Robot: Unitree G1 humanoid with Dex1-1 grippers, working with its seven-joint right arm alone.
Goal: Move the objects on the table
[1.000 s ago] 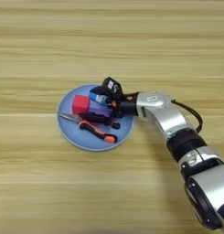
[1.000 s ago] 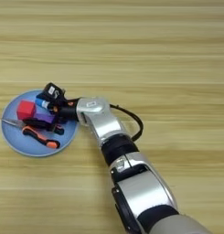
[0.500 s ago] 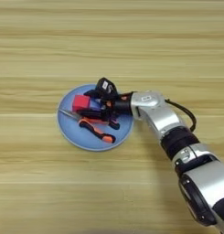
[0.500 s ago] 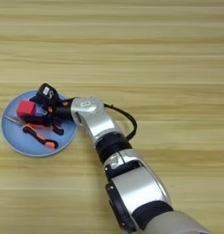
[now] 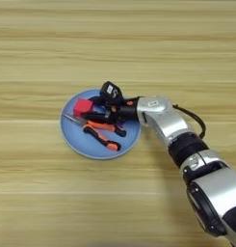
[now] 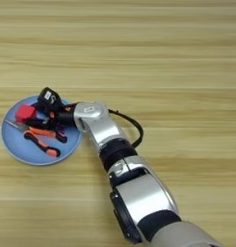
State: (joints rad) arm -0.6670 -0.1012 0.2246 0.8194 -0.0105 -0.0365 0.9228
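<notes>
On the table lies a round blue plate with the objects on it. A small red cube sits at the plate's upper left. The pliers, with orange-and-black handles, lie across the plate's middle. My right gripper reaches in from the right and hovers low over the plate, mostly shut. One black finger is above and one is just over the pliers. The cube is between the fingertips. The purple block is hidden under the gripper. The right eye view shows the same cube, pliers and gripper.
The silver forearm with a black cable runs from the plate's right rim down to the bottom right corner. Bare wood surrounds the plate on all sides.
The gripper has moved left across the plate toward the red cube. It now covers the purple block that showed beneath it before. Cube and pliers have shifted slightly.
</notes>
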